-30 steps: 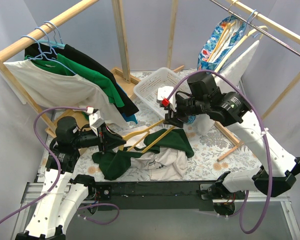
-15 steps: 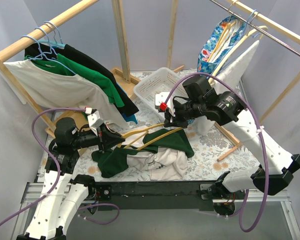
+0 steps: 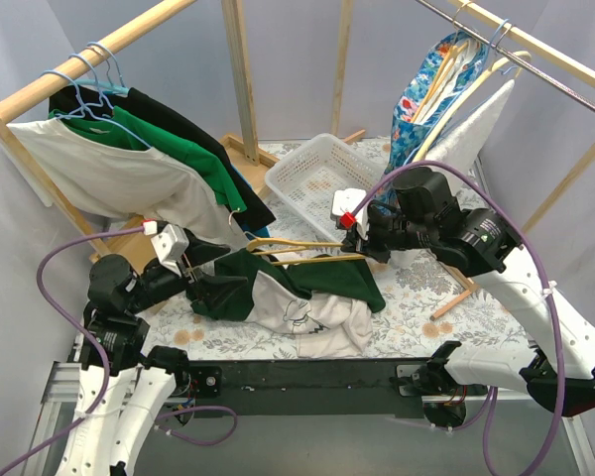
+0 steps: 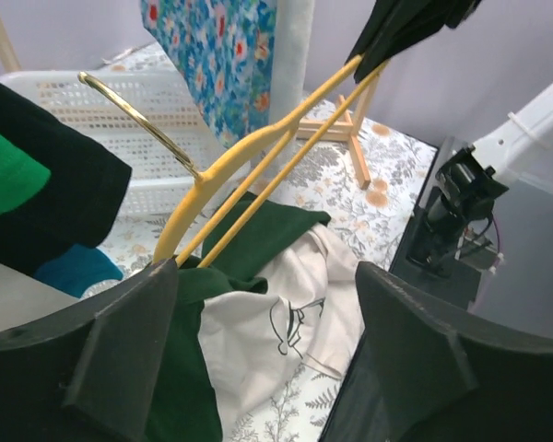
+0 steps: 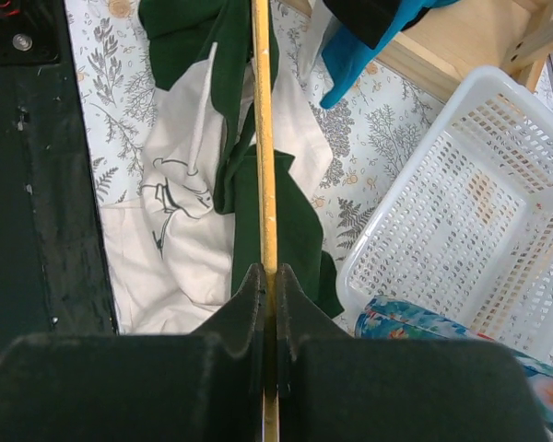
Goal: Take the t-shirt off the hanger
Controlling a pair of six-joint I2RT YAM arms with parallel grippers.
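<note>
A yellow wooden hanger (image 3: 296,247) hangs nearly level above the table, its gold hook (image 4: 129,106) pointing toward the basket. My right gripper (image 3: 361,248) is shut on one of its bars (image 5: 264,138), with the fingers (image 5: 251,299) pinching it. The dark green and white t-shirt (image 3: 312,297) lies crumpled on the table, and a green fold (image 5: 232,161) is still draped round the hanger's left part. My left gripper (image 3: 210,281) stands open just left of the hanger's end, its fingers (image 4: 120,354) spread wide over the cloth (image 4: 258,322) and holding nothing.
A white mesh basket (image 3: 312,174) sits behind the hanger. At the left, a wooden rack carries white, green and black shirts (image 3: 129,164) that hang low. A floral garment (image 3: 426,89) and a white one hang on the right rack. Wooden posts stand at the back.
My left gripper has opened, let go and risen a little. My right gripper closed on the hanger bar, and the hanger has come closer to level.
</note>
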